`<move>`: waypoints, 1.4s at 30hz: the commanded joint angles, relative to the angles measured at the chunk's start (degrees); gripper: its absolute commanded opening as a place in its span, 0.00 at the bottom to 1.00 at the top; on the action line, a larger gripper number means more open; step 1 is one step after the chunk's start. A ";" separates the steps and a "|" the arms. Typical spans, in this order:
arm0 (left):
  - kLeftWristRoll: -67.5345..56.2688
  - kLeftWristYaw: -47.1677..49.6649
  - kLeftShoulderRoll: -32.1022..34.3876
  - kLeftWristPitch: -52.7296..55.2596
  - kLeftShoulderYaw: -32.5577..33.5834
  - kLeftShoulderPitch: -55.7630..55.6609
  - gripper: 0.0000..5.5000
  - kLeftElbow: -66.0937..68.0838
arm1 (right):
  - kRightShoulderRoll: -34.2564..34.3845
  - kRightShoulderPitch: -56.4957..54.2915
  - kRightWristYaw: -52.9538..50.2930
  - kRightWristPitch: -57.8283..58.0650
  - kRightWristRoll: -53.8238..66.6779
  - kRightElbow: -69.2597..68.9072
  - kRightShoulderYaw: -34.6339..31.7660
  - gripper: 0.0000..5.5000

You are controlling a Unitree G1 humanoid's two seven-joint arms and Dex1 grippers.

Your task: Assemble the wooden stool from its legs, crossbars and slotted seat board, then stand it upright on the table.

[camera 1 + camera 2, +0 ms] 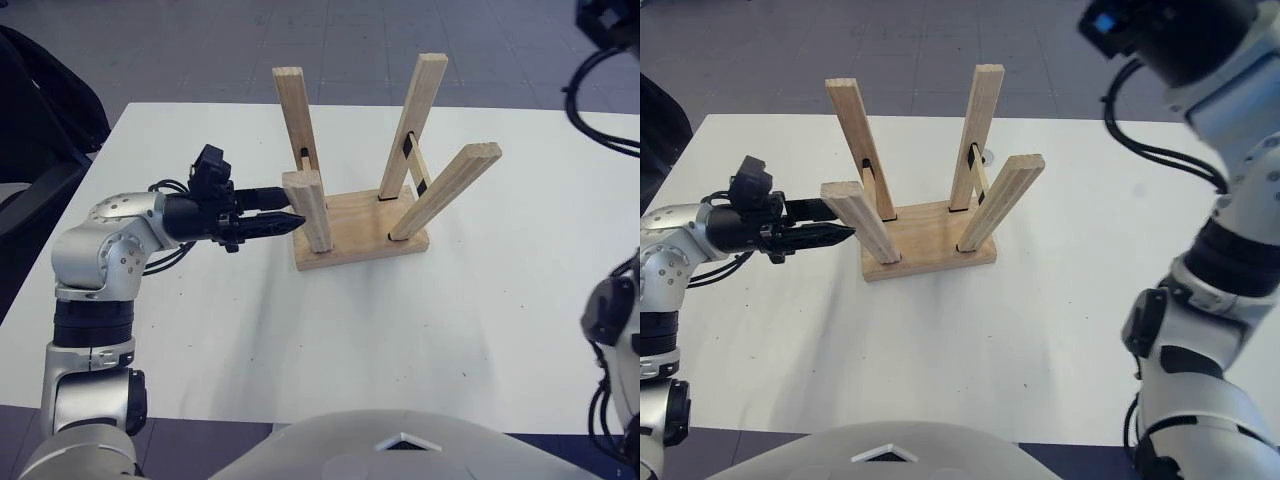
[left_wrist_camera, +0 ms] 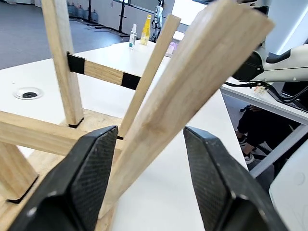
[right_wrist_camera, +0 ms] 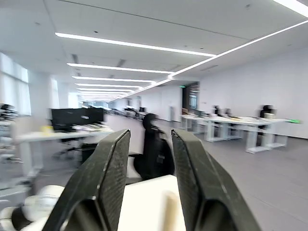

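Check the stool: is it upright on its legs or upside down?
Upside down. The seat board lies flat on the table, and all four legs point upward from it.

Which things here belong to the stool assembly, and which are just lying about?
Job: seat board, four legs, crossbar, left claw open about one leg.
Lying about: bottles in the background, round grommet in the tabletop.
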 commanded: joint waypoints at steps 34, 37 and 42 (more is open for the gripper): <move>18.55 4.65 -6.87 -15.92 -11.04 1.23 0.46 12.80 | 3.30 12.13 42.99 -31.15 -50.36 38.28 29.64 0.35; 18.75 4.95 -7.26 -16.15 -11.05 0.52 0.46 13.45 | 4.96 11.25 43.12 -32.34 -51.22 40.23 29.84 0.35; 19.10 4.54 -8.06 -16.75 -11.47 -1.11 0.46 15.29 | 6.70 10.54 44.30 -34.82 -52.51 42.70 30.08 0.35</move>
